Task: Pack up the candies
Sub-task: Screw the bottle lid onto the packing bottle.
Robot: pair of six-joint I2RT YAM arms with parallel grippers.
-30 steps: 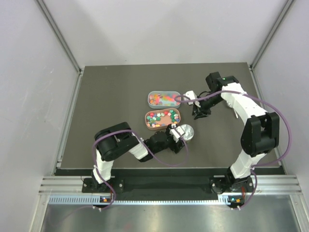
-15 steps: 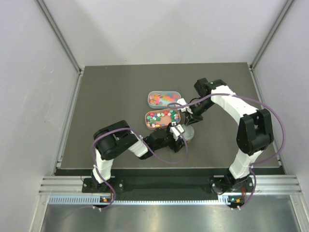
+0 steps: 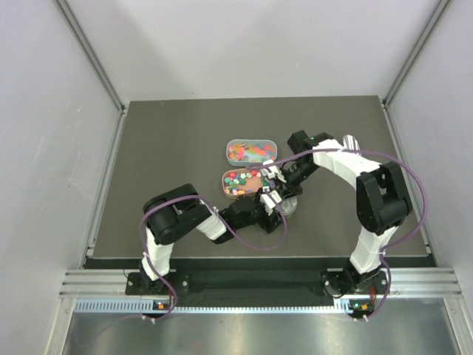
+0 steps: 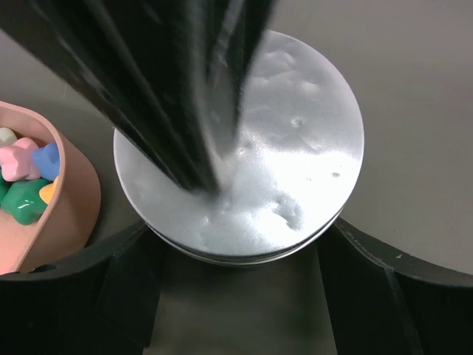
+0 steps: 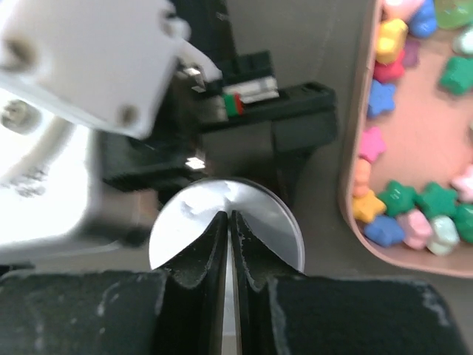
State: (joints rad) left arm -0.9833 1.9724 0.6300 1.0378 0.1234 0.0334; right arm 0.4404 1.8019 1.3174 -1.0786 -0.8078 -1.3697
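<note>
Starting on my left, the left fingers are spread wide on either side of the small round jar. From the left wrist view they seem to press on its two sides, so I judge they are bracing it on the worktop.

Just left of the jar sits the pink tray, its long axis running left to right in the top view. The candies lie loose in it, small star shapes in green, blue, pink, yellow and red. More candies fill the clear tray just behind it. I can see none in the jar, though the silver lid hides its inside.

The right fingers are pinched together with only a thin slit and nothing visible between them. Their tips are over the middle of the lid, and I cannot tell whether they touch it.

The lid is directly under the right fingertips, and the candies are off to the jar's left. With the jar capped, I judge packing has not begun and the lid must come off first. Pinched like this, the right fingers have no purchase on its rim.
</note>
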